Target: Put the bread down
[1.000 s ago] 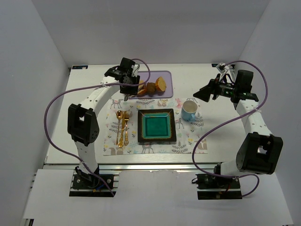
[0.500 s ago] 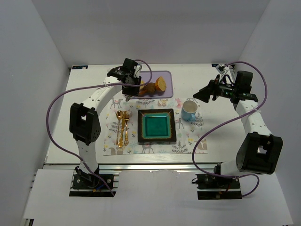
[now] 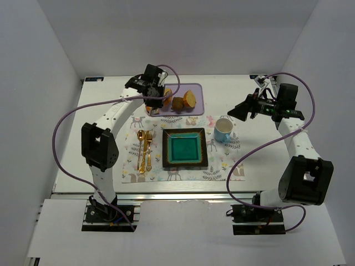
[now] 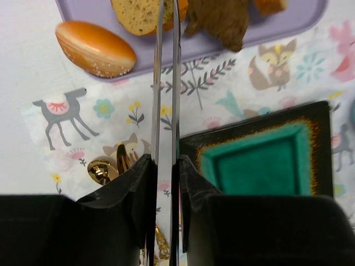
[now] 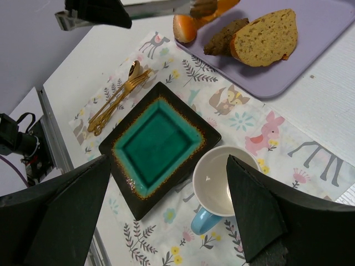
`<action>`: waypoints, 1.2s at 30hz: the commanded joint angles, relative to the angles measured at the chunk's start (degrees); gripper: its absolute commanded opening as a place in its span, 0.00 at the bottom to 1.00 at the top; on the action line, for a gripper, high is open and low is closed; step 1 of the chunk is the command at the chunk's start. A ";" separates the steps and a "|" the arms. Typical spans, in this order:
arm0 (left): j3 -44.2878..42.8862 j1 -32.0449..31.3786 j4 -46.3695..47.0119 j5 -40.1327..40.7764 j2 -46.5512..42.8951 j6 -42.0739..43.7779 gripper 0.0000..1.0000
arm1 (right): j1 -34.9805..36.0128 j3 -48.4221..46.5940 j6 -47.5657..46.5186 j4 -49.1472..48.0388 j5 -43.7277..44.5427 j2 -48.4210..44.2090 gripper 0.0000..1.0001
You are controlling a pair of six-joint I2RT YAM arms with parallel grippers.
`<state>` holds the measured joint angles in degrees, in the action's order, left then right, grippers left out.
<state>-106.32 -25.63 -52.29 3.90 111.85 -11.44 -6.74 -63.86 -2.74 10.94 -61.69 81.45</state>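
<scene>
The bread (image 4: 136, 14), a flat golden-yellow slice with a browner rim, is at the left of the purple tray (image 4: 277, 25). My left gripper (image 4: 167, 3) has its thin fingers almost together, pinching the bread's edge. In the top view the gripper (image 3: 160, 98) stands over the tray's left part with the bread (image 3: 166, 93) at its tips. The teal plate (image 3: 165, 149) with a dark rim lies empty on the placemat, nearer than the tray. My right gripper (image 5: 166, 216) is wide open and empty, above the cup (image 5: 222, 183).
The tray also holds a glossy bun (image 4: 94, 47) at its near-left corner, a dark brown chunk (image 4: 219, 19) and an orange-golden wedge (image 5: 266, 39). Gold cutlery (image 3: 144, 147) lies left of the plate. A blue cup (image 3: 223, 129) stands to the plate's right.
My left gripper has shifted slightly toward the back of the tray, and the bread at its tips has moved with it. The right arm has not moved.
</scene>
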 commanded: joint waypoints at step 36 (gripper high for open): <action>40.93 -23.86 8.35 -5.48 -36.26 -7.54 0.53 | -0.29 -1.10 0.72 0.49 -2.56 -1.65 0.89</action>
<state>-65.91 -49.28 -44.60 -3.16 80.23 -19.11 -6.74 -63.94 -1.87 11.25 -63.20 81.45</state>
